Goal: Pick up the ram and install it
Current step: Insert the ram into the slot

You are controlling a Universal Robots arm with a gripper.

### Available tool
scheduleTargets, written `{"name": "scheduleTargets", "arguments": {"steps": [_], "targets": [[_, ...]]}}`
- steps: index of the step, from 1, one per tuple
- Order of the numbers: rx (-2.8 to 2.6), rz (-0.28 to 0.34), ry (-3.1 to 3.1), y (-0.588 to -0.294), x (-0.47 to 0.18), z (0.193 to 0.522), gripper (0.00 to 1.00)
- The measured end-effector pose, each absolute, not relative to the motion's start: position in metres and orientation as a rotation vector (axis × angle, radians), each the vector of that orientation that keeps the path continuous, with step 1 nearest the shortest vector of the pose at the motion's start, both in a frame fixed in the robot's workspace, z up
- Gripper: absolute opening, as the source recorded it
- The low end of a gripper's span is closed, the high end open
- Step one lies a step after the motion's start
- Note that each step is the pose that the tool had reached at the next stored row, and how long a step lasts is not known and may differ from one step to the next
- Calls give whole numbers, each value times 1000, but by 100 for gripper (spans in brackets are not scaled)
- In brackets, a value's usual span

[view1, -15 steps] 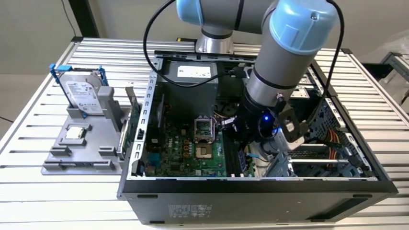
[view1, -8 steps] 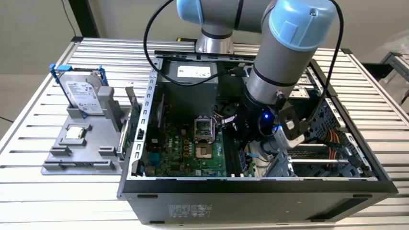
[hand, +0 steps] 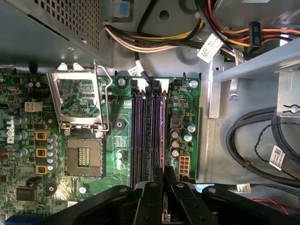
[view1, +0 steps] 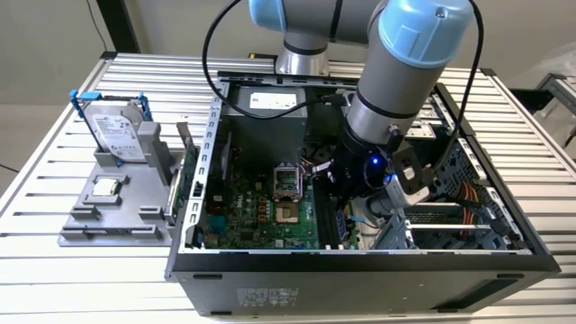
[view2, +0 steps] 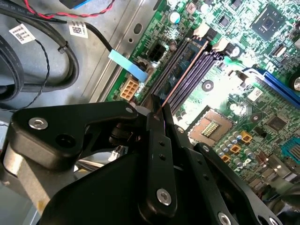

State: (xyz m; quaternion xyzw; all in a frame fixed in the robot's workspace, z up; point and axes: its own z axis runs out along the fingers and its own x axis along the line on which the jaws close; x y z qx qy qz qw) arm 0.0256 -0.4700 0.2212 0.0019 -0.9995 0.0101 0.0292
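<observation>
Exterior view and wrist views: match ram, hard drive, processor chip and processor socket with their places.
1. ram
2. hard drive
3. processor chip
4. processor socket

A. lying flat on the grey fixture
B. held between the fingers, over the memory slots
C. standing upright in a blue frame
D. on the motherboard, lid raised

Pairs: 1-B, 2-C, 3-A, 4-D

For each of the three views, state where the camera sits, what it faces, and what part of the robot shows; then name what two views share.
Exterior view: off the arm, above, facing the open computer case; the arm reaches into it.
First wrist view: on the wrist, looking down on the motherboard; the gripper fills the near edge.
Second wrist view: on the wrist, slanting along the ram, held edge-on by the gripper.
Shared: both wrist views show the memory slots and empty processor socket.
</observation>
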Motion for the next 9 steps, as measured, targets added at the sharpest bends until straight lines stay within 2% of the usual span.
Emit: {"name": "scheduleTargets", "arguments": {"steps": [9], "targets": [[5, 34, -3100, -469, 25, 221, 0]]}}
